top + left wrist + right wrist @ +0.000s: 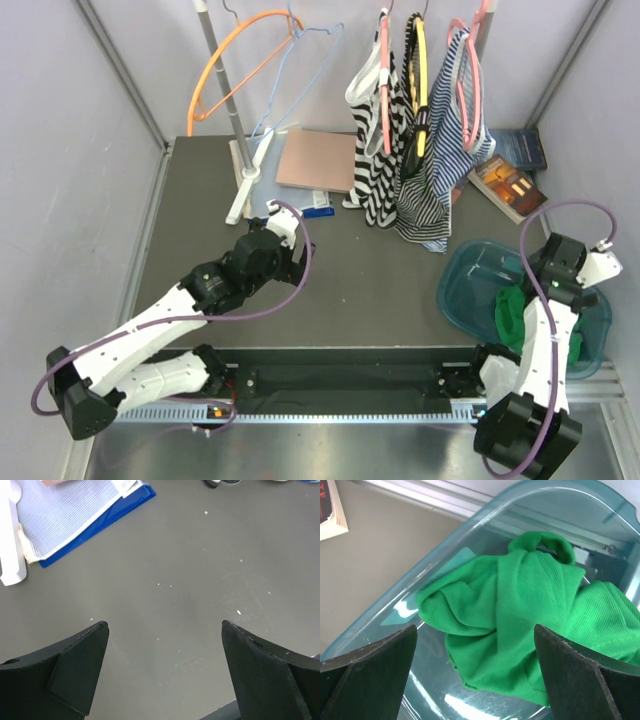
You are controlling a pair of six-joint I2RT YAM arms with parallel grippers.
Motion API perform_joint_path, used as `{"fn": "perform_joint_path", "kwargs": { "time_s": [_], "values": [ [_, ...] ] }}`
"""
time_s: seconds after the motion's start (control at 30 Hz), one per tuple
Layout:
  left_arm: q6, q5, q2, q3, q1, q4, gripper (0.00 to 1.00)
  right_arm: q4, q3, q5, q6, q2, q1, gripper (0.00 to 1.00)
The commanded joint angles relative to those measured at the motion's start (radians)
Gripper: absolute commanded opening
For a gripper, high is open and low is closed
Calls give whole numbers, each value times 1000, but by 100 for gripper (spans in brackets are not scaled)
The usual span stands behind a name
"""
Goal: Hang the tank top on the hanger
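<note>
The bright-green tank top [510, 312] lies crumpled in a clear teal bin [462, 272] at the right of the table. In the right wrist view the tank top [520, 610] fills the middle of the bin [470, 535]. My right gripper [475, 627] hangs open just above the fabric, one finger on each side of the heap and nothing gripped; from above the right gripper [530, 300] sits over the bin. The light-blue hanger [290, 75] hangs on the back rail, beside an orange one. My left gripper [283, 222] stands open over bare dark table [165, 625].
Striped tops [420, 150] hang on pink and yellow hangers at the back. An orange hanger [230, 70] hangs at the back left. Books [510, 185] lie at the back right, a tan board [318, 158] and a blue-edged folder [85, 520] near the white stand base [245, 185].
</note>
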Motion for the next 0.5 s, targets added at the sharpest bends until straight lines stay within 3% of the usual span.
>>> {"fn": "perform_joint_path", "kwargs": {
  "time_s": [0.0, 0.2, 0.27, 0.37, 0.47],
  "values": [
    [19, 33, -33, -14, 5, 43, 99, -10, -29, 40, 57, -66, -13, 99],
    [16, 45, -40, -11, 5, 35, 99, 40, -93, -93, 123, -35, -13, 98],
    [15, 38, -58, -15, 5, 37, 99, 82, -133, -136, 143, -22, -15, 94],
    [15, 22, -87, -30, 5, 40, 99, 132, -164, -176, 163, 6, -13, 80],
    [16, 5, -108, -41, 5, 46, 99, 162, -167, -195, 165, 17, -13, 17]
  ]
}}
